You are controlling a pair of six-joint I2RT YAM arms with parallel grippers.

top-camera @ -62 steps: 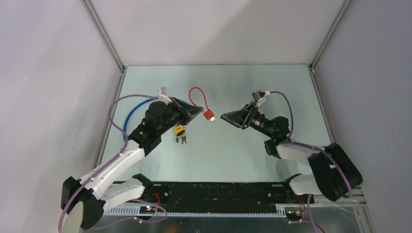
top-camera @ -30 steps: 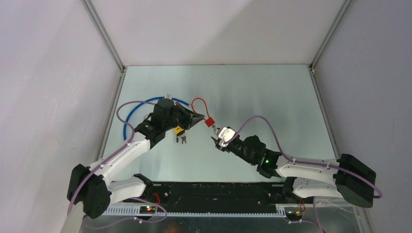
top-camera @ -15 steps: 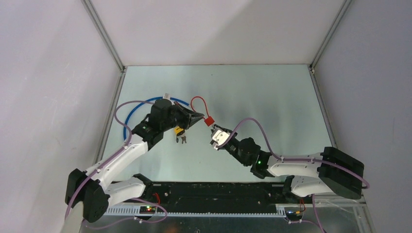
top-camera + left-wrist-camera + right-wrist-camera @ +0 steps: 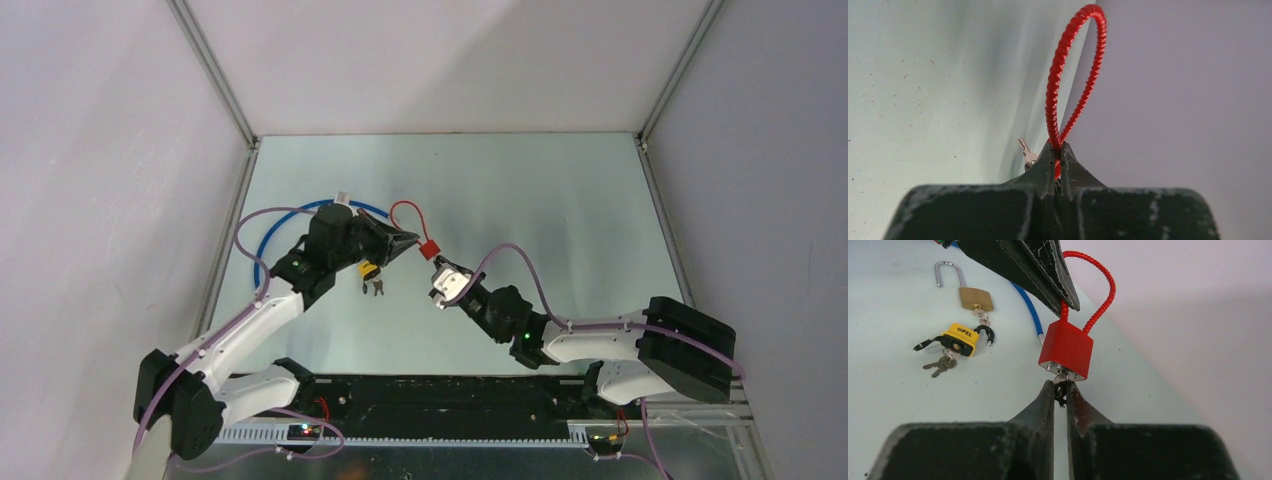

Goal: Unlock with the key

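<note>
A red padlock (image 4: 1066,350) with a red cable shackle (image 4: 1063,75) hangs above the table. My left gripper (image 4: 412,240) is shut on the shackle just above the lock body (image 4: 430,248). The silver key (image 4: 1062,377) sticks out of the lock's underside. My right gripper (image 4: 1060,387) comes up from below, and its fingertips pinch the key's head and a small black tie on it. In the left wrist view the lock body is hidden behind my left gripper (image 4: 1058,150), and a silver key blade (image 4: 1025,151) pokes out beside it.
A yellow padlock (image 4: 960,338) with an open shackle lies on the table with keys (image 4: 940,365) in it. Behind it is a brass padlock (image 4: 975,297). A blue cable (image 4: 270,235) curls on the table under the left arm.
The right arm swung in from the right to just below the red lock, and its jaws closed down onto the key. The left arm kept its hold on the shackle, shifting only slightly.
</note>
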